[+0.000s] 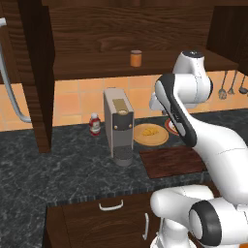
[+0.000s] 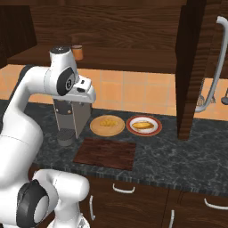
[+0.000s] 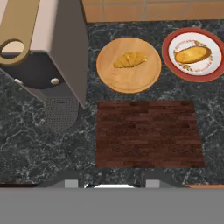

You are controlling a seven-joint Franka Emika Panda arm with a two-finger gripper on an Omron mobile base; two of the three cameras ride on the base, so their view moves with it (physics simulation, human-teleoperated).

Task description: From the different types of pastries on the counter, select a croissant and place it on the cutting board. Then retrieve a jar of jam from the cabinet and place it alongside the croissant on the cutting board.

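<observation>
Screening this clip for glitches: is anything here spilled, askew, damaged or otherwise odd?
Nothing stands out. The croissant lies on the round wooden disc, the oval pastry on the red-rimmed plate, the cutting board lies bare and square on the counter, and the jar of jam stands upright in the cabinet.

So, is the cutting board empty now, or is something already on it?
Empty. The cutting board shows bare wood; the croissant lies on the round wooden disc behind it, and the jar stands on the cabinet shelf.
</observation>
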